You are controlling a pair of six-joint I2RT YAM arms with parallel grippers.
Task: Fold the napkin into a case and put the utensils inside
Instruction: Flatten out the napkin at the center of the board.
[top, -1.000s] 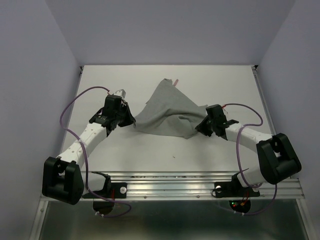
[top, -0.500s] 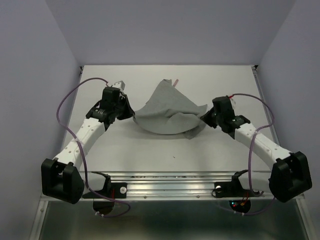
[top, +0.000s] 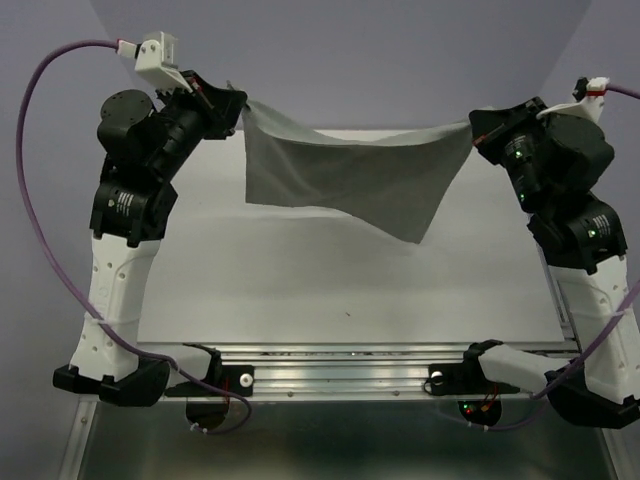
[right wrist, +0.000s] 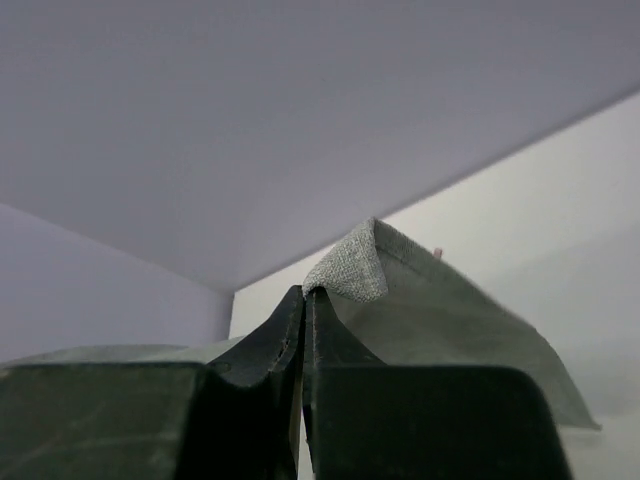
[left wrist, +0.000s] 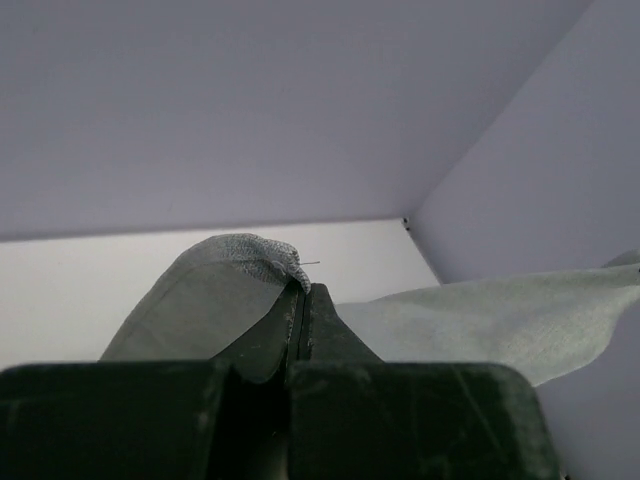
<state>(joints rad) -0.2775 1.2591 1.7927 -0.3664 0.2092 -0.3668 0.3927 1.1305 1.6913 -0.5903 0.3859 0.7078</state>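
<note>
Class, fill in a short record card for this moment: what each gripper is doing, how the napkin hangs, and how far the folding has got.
left gripper: shut on one upper corner of the napkin
right gripper: shut on the other upper corner
napkin: opened out, held up between the two grippers above the table; top edge sags in the middle, lower edge hangs free, lowest toward the right arm's side
folding: not yet begun

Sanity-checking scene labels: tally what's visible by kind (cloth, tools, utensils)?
napkin: 1
tools: 2, left tool and right tool, each pinching a napkin corner
utensils: 0 clearly in view
Total: 3
</note>
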